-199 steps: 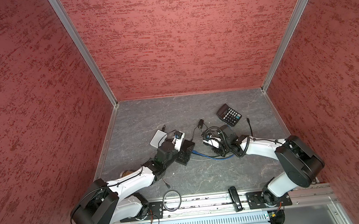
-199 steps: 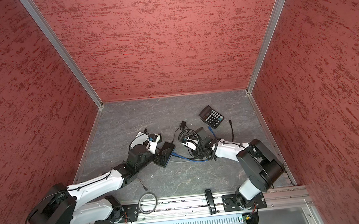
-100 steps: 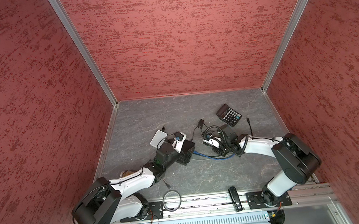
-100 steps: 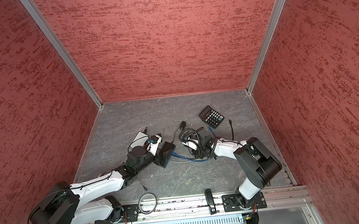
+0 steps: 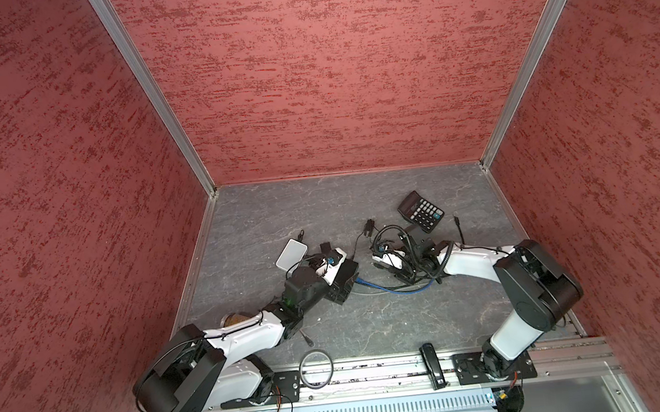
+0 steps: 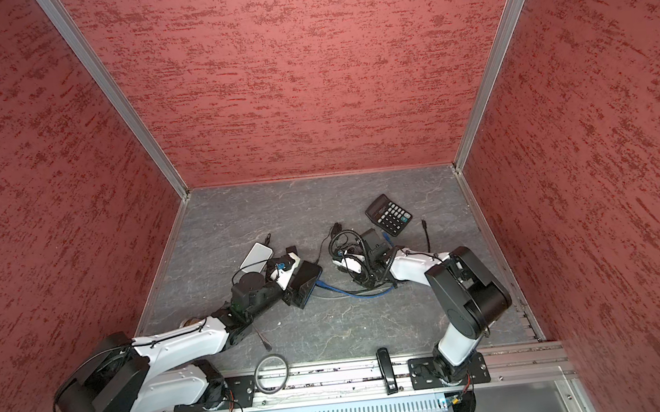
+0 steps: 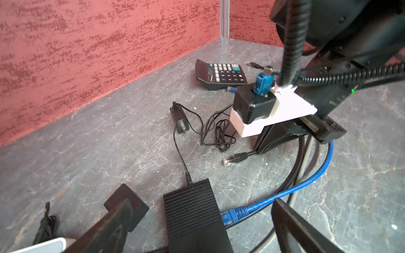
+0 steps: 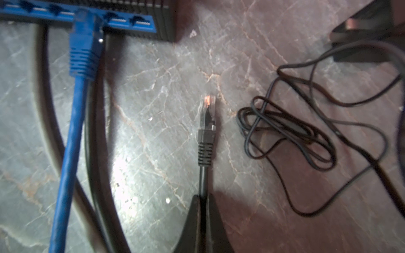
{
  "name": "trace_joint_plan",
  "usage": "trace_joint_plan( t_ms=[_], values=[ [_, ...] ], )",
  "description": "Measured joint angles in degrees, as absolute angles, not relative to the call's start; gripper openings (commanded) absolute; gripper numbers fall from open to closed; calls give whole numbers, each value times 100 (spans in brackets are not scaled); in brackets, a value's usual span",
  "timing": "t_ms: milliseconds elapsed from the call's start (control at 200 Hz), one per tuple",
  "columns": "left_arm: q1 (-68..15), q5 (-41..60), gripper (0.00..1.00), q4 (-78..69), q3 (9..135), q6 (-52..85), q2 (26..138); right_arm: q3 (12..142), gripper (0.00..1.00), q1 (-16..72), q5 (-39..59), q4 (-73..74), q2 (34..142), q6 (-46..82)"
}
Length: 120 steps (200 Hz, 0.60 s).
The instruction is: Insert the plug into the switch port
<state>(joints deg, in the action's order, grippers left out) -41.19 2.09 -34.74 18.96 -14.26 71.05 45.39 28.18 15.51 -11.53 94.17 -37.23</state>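
Right gripper [image 8: 203,198]: I hold it clamped on the smooth black round cable [image 8: 203,179] behind its ribbed-boot, clear-tipped plastic plug [image 8: 206,129].

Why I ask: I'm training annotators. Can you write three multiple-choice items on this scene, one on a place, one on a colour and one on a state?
1. Where does the right gripper grip?
A) the black cable, just behind the black plug
B) the white box
C) the calculator

2. What colour is the cable plugged into the switch?
A) grey
B) blue
C) red

3. The black plug is:
A) seated in a port
B) lying on the calculator
C) outside every port

Answers:
1 A: in the right wrist view the shut jaws pinch the black cable behind the plug.
2 B: the blue cable ends in the switch's port row.
3 C: its tip is apart from the switch.
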Motion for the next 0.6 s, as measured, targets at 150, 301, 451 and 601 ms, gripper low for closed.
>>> trace_joint_plan(
  t_ms=[150, 301, 451, 601],
  values=[
    [-4108, 388, 100, -3441, 1909, -2049, 7105, 4628, 0, 2661, 1946, -1448, 9157, -3911],
    [-4160, 478, 99, -3336, 2018, -2672, 7124, 4650, 0, 2558, 2375, -1747, 8635, -4091],
    [-4237, 460, 98, -3037, 2357, -3245, 7124, 4668, 0, 2528, 2620, -2005, 8296, -4150],
    [-4250, 425, 97, -2567, 2683, -3933, 7124, 4775, 0, 2528, 2803, -2257, 8125, -4160]
  ],
)
